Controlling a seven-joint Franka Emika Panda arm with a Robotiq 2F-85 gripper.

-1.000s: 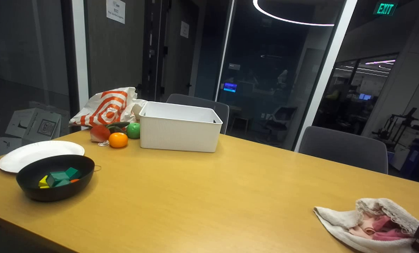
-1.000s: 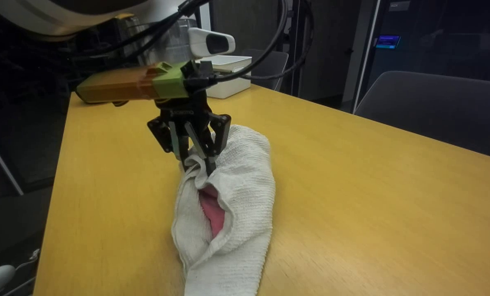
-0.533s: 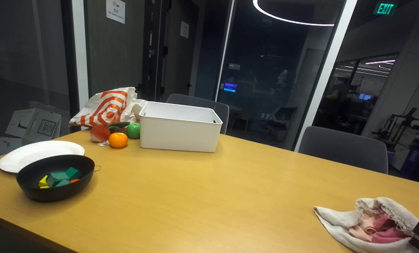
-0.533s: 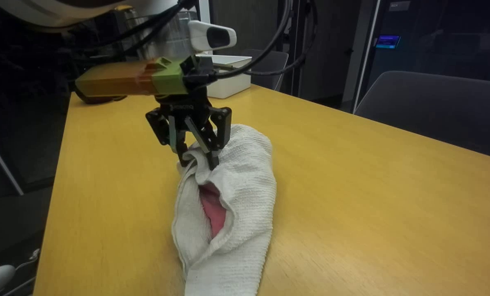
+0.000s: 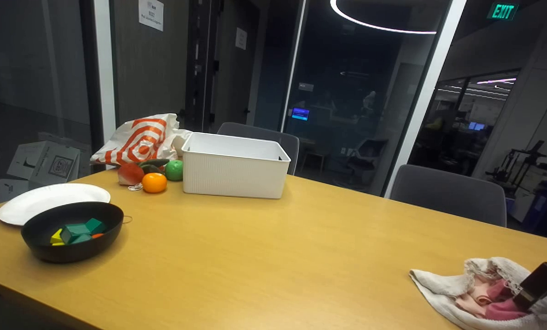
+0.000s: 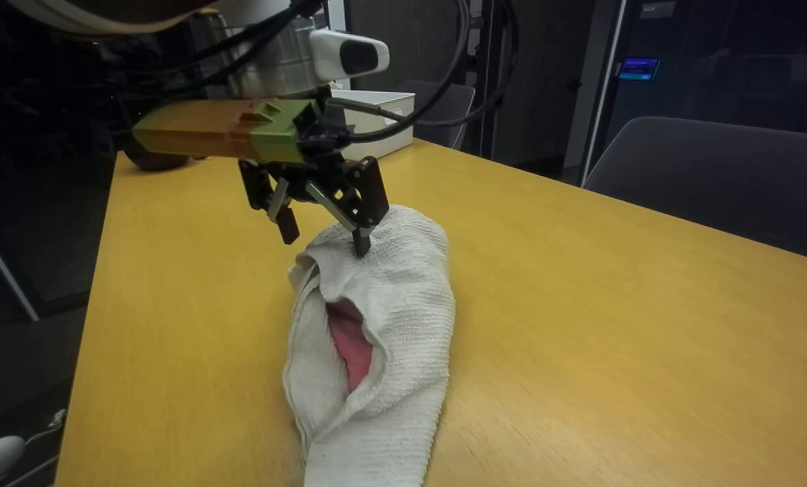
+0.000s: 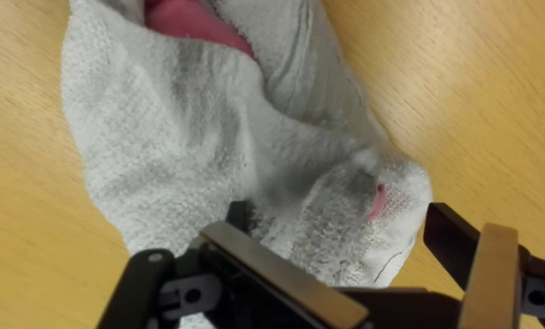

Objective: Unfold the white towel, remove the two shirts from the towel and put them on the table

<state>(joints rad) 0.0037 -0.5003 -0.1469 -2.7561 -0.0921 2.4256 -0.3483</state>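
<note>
The white towel [image 6: 403, 304] lies bunched and folded over on the table, its near end trailing toward the camera. Through a slit in its side, pink cloth [image 6: 352, 345] shows. From its other side, in an exterior view, a pale pink shirt [image 5: 470, 302] and a darker pink shirt [image 5: 502, 309] sit crumpled inside; most of both is hidden. My gripper [image 6: 325, 238] stands open just over the towel's far end. In the wrist view the gripper [image 7: 341, 219] has its fingers wide apart, one above the cloth, one past its edge, nothing held between them.
A white bin [image 5: 234, 172] stands toward the far edge of the table [image 5: 301, 256]. Beside it are a plastic bag and toy fruit such as an orange [image 5: 154, 183]. A black bowl [image 5: 74, 233] with blocks and a white plate [image 5: 48, 199] occupy one end.
The fingers have spread apart and let go of the towel fold they were around. The gripper has risen a little and tilted; the released fold has settled, and the rest of the towel has barely moved.
</note>
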